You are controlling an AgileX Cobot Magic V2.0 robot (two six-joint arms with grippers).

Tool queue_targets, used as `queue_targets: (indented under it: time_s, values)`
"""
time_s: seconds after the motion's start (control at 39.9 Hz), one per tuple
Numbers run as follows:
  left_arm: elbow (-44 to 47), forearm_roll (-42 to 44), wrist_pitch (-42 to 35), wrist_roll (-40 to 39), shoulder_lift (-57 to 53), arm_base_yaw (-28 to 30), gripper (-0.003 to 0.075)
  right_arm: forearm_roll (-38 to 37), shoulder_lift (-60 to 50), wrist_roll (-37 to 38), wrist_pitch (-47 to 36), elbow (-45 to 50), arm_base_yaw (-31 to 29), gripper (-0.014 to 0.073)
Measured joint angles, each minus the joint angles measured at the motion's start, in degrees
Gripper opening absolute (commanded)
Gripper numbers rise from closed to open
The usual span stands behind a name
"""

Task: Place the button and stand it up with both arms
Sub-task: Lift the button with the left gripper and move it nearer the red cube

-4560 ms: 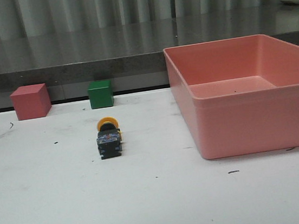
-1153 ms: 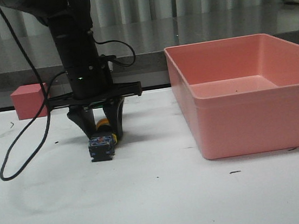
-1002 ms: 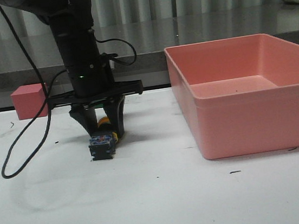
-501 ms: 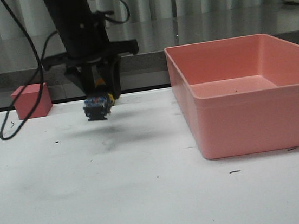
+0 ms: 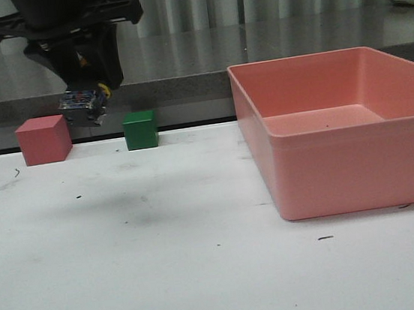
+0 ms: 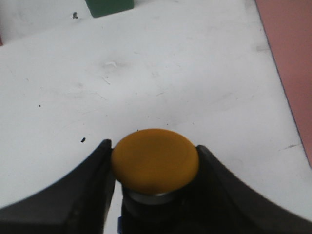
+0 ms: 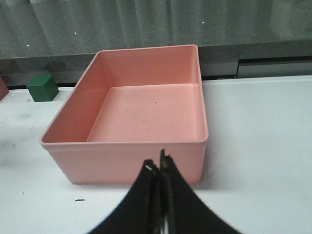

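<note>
Pickup is done: the left tool (image 5: 87, 85) is clamped on the button (image 5: 85, 106) and holds it in the air, well clear of the bench (image 5: 207, 276), over the left part about midway between front and back. In the front view it hangs in front of the gap between the red cube (image 5: 43, 139) and the green cube (image 5: 140, 130). The left wrist view shows the fingers (image 6: 73, 195) pressing the black body just under the yellow cap (image 6: 155, 159). The right tool (image 7: 160, 170) has its fingers closed together on nothing, near the front edge before the pink bin (image 7: 141, 112). Placing the button and standing it upright, seemingly with the right arm's help, is left.
</note>
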Motion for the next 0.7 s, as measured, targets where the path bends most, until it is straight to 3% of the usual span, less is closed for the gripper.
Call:
queue_targets:
  time_s: [0.15, 0.43, 0.7]
  values:
    - [11.90, 2.59, -11.90, 0.13, -8.72, 0.00, 0.0146, 0.00, 0.00, 0.00, 0.00, 0.00, 0.00, -0.0070]
    - [35.83, 4.23, -41.91, 0.17, -23.68, 2.56, 0.0146, 0.00, 0.00, 0.00, 0.00, 0.00, 0.00, -0.0070]
    - [54.69, 4.50, -72.39, 0.17, -27.29, 5.10, 0.0146, 0.00, 0.00, 0.00, 0.00, 0.00, 0.00, -0.0070]
